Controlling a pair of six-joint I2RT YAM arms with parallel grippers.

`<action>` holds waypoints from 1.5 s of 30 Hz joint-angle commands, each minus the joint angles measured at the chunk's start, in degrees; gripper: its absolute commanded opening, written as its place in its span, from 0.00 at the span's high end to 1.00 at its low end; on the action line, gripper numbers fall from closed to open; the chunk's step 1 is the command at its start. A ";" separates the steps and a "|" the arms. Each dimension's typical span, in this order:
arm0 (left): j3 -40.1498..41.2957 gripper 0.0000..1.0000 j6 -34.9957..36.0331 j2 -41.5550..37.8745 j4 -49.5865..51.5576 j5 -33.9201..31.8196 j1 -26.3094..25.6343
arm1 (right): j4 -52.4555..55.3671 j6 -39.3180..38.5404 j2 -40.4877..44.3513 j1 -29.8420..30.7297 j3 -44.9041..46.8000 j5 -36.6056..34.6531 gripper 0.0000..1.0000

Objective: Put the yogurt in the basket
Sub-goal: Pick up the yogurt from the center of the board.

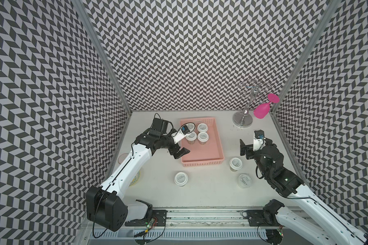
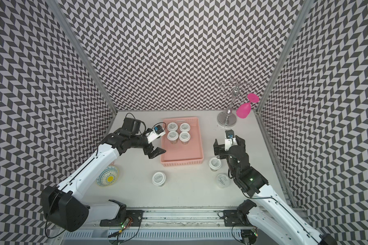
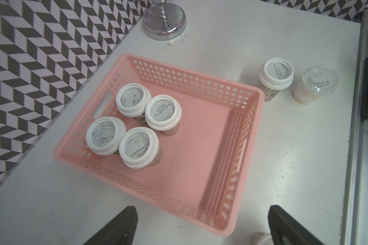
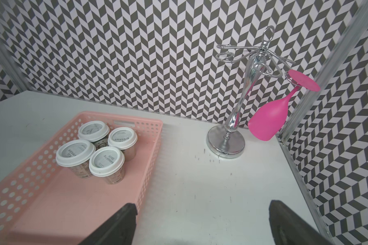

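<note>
Awaiting pickup: three yogurt tubs (image 1: 181,178), lower frame; likely light, slick; grip sidewall below lid; left tool (image 1: 180,153), right tool (image 1: 244,149): apart.

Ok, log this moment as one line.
basket: four tubs inside | table: three tubs outside | left gripper: open, empty, by basket | right gripper: open, empty

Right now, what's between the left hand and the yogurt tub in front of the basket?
Only bare table lies between the left hand and that tub, shown in both top views; the basket sits just aside.
</note>
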State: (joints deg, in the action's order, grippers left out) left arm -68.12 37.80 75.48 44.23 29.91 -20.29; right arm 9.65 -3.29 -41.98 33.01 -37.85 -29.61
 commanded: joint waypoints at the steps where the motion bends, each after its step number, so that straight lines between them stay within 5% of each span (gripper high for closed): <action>1: 0.97 0.00 4.32 -0.71 6.57 -0.23 -1.48 | -7.93 -1.48 1.88 0.65 1.24 -3.90 0.00; 23: 6.38 0.00 9.38 1.93 19.45 -6.51 -12.45 | -13.89 -3.33 4.28 0.83 5.52 -8.45 0.00; 45: 14.50 0.00 9.66 2.08 10.38 -18.28 -16.95 | -14.79 -3.57 3.84 0.83 6.09 -8.83 0.00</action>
State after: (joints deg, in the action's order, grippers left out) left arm -54.39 46.76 77.28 56.60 13.63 -36.62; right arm -1.87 -6.48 -37.95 33.58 -32.45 -37.80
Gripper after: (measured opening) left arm 0.998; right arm 0.995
